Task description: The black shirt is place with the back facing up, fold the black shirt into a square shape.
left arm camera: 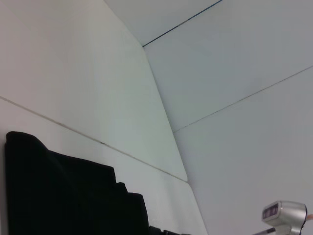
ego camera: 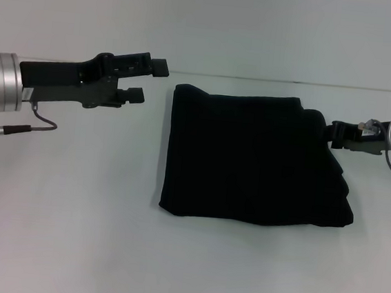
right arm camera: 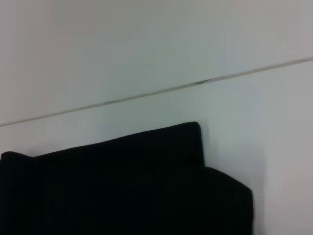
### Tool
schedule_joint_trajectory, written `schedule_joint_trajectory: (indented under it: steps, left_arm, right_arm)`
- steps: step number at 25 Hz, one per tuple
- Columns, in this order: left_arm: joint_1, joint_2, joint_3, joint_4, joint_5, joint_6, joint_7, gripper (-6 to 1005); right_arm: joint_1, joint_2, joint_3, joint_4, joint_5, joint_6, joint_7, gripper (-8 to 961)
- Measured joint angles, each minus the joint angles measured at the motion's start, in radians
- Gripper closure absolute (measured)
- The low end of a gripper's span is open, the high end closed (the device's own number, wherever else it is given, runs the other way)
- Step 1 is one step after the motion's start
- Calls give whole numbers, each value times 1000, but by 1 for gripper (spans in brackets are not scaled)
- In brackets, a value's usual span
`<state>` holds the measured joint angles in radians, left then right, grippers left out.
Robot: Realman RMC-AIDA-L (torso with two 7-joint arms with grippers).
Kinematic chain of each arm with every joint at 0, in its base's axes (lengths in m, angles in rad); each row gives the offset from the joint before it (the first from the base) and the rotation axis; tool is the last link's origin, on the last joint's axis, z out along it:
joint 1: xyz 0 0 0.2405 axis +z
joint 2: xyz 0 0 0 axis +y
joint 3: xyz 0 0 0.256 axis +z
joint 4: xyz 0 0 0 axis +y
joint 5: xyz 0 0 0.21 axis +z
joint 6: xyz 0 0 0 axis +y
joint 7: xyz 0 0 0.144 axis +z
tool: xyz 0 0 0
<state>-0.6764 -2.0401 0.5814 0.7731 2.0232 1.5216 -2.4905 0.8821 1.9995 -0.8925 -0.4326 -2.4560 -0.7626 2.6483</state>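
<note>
The black shirt [ego camera: 256, 159] lies folded into a rough square in the middle of the white table, with layered edges along its right side. It also fills the low part of the left wrist view as the shirt [left arm camera: 63, 196] and of the right wrist view as the shirt [right arm camera: 122, 191]. My left gripper [ego camera: 153, 81] hovers open just left of the shirt's far left corner, holding nothing. Over at the upper right edge of the shirt is my right gripper [ego camera: 334, 133], its dark fingers merging with the fabric.
The white table [ego camera: 64, 210] spreads around the shirt on all sides, ending at a white wall [ego camera: 262, 28] behind. A cable [ego camera: 42, 123] hangs under my left wrist. Part of the right arm [left arm camera: 283, 214] shows in the left wrist view.
</note>
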Motion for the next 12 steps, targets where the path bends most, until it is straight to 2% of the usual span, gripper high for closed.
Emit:
schedule_joint_trajectory:
  steps: [4, 10, 12]
  left_arm:
    - [-4, 0, 0, 0, 0, 0, -1, 36]
    - [-6, 0, 0, 0, 0, 0, -1, 35]
    - [-6, -1, 0, -2, 0, -3, -1, 35]
  right_arm:
    - [7, 3, -3, 18, 0, 22, 0, 578]
    - [7, 4, -9, 10, 3, 26, 0, 639]
    - [8, 6, -14, 11, 3, 36, 0, 727]
